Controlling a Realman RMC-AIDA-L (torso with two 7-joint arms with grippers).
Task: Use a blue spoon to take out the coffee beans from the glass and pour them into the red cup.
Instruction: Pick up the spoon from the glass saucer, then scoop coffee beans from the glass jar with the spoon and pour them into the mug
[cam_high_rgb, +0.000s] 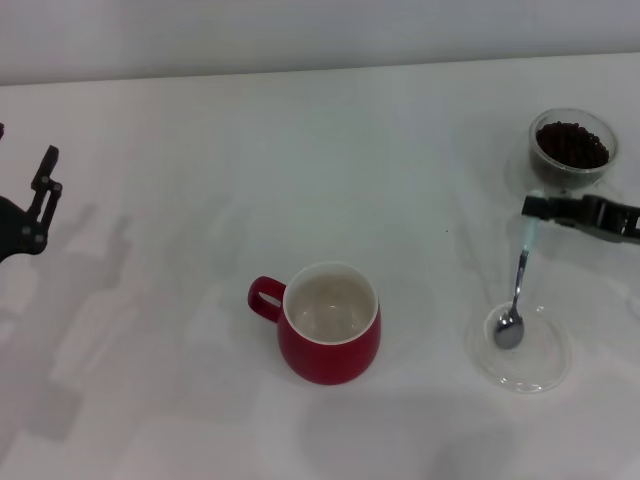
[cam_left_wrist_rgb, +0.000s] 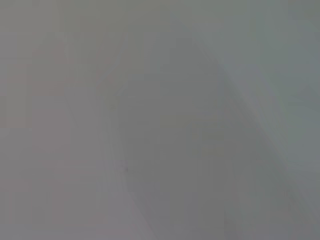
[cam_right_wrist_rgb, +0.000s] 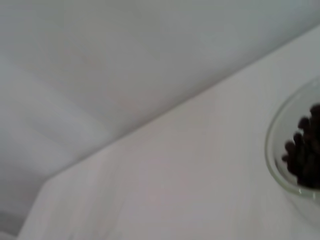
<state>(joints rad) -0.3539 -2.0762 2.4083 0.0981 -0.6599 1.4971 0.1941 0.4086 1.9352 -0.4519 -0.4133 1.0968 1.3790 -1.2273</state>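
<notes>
Head view alone shows right gripper (cam_high_rgb: 532, 207) seemingly pinching blue spoon (cam_high_rgb: 517, 290).

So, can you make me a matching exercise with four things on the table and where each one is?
Things:
1. red cup
2. glass
3. blue spoon
4. left gripper

Places or states:
A. holds coffee beans, far right
B. bowl rests in a clear dish, handle at the right gripper
C. far left, away from everything
D. middle, empty inside

Pairs: 1-D, 2-A, 3-B, 4-C
</notes>
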